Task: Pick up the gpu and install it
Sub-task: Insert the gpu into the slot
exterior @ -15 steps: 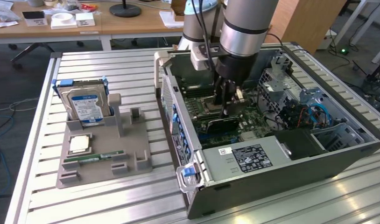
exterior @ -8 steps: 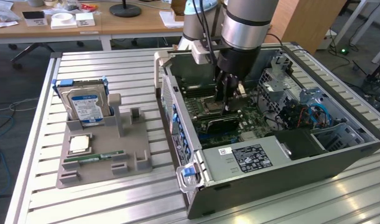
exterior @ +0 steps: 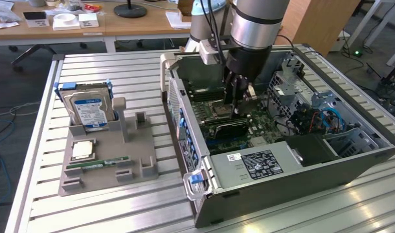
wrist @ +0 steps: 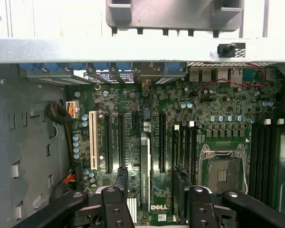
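Wrist view: the fingers (wrist: pixel 120 180) stand wide apart, gripping nothing, 1 on either side of the gpu (wrist: pixel 145 166). The gpu stands on edge in a motherboard (wrist: pixel 218 104) slot inside the open computer case (exterior: pixel 282 170) on the surface (exterior: pixel 106 208).

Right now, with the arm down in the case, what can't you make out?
- gpu seating depth: edge-on in the wrist view; in the exterior view the card itself covers its slot.
- Hard drive label text: too small, exterior view.
- Memory stick markings: too small, exterior view.
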